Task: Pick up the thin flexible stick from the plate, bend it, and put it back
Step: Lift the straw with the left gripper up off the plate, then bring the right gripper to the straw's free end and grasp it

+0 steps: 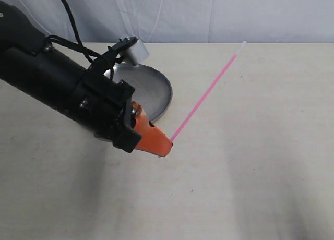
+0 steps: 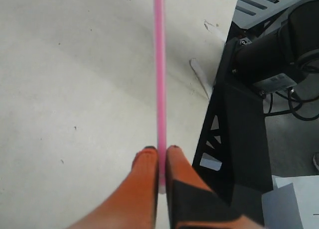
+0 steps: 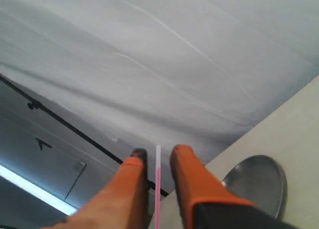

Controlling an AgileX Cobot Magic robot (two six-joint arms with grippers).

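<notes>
You had only the pickup done: your left gripper was clamped on one end of the thin flexible stick, held straight and clear of the plate, your right gripper stood apart, and bending and returning remained.

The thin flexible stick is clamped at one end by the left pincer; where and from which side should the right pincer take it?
Probably just under the pale tip, coming from the right of the exterior view, fingers across the rod. The thin flexible stick juts straight and slanted from the left pincer, which clamps its lower end, so the upper end is free.
</notes>
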